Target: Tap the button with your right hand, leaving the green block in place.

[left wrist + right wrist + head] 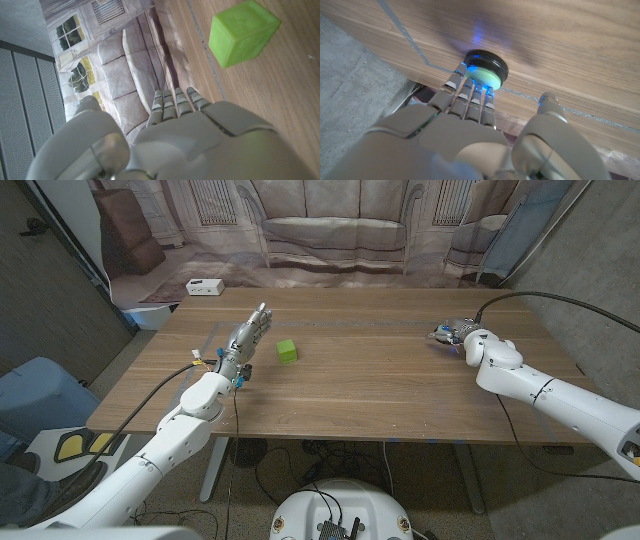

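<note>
Button sits on the table at its right side, lit blue, right hand fingers straight, touching it. Block lies beside the empty left hand, fingers extended.

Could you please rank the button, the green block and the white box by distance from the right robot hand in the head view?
1. Button, at the right robot hand fingertips.
2. Green block, mid-table, towards the left robot hand.
3. White box, on the table's far left corner.
</note>
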You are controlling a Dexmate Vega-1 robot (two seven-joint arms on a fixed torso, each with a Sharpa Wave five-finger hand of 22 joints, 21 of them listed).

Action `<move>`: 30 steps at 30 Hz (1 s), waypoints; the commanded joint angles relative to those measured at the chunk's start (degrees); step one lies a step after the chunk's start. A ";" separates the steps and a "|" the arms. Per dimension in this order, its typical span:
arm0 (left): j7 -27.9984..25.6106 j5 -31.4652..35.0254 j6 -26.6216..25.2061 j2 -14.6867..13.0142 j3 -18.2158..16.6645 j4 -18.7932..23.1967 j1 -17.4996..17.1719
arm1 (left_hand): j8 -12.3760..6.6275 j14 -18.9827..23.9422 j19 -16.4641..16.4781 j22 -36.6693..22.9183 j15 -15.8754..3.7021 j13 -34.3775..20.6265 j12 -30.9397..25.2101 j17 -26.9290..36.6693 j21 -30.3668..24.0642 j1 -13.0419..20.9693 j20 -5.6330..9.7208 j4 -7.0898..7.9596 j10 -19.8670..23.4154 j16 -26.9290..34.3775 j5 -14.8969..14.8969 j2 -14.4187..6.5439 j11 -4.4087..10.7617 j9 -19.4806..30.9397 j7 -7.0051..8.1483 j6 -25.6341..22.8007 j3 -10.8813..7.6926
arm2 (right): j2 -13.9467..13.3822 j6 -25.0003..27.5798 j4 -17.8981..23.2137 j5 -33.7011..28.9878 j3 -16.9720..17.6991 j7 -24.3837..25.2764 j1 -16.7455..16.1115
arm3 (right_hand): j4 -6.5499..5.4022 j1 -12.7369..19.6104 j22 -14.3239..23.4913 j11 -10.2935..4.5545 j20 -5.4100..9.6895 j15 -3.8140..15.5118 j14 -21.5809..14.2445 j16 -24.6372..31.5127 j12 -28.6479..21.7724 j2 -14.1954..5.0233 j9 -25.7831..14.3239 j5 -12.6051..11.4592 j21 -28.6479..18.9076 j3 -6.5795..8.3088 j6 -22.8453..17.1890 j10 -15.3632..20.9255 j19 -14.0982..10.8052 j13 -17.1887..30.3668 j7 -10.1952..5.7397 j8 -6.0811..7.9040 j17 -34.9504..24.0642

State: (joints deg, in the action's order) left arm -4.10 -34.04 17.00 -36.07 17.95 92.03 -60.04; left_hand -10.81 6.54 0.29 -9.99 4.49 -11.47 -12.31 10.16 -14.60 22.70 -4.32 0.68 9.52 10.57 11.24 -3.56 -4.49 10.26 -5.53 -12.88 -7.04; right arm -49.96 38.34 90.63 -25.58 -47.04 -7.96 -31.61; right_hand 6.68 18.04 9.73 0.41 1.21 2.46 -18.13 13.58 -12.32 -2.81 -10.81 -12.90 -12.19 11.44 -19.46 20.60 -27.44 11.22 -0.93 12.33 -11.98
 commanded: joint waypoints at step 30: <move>1.19 -0.49 0.49 0.46 0.38 -1.44 0.74 | -0.13 0.02 0.52 -0.21 -0.09 -0.16 -0.06 0.10 0.56 -0.02 -0.09 -0.46 0.17 0.21 -0.21 -0.52 0.23 0.24 0.14 -0.32 -0.15 | -1.09 2.03 5.22 0.43 3.62 5.09 -2.94 | 0.19 -0.26 0.11 -0.21 -0.84 -0.13 0.06 -0.32 0.23 -0.31 -0.13 0.18 0.61 0.39 0.50 -0.03 0.28 0.19 -0.09 -0.49 0.04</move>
State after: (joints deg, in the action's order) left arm -3.35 -34.27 17.15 -35.81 18.20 91.12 -59.55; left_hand -10.81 6.54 0.29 -9.99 4.49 -11.48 -12.31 10.16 -14.19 22.70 -4.32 0.54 9.52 10.57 11.24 -3.55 -4.49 10.26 -5.53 -12.88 -6.89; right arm -50.48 39.62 94.11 -25.39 -44.47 -4.50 -33.66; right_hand 6.68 18.04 9.73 0.10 0.90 2.45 -18.12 13.33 -12.40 -2.81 -10.79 -12.90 -11.65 11.43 -19.23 20.64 -27.13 11.45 -1.15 11.97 -11.98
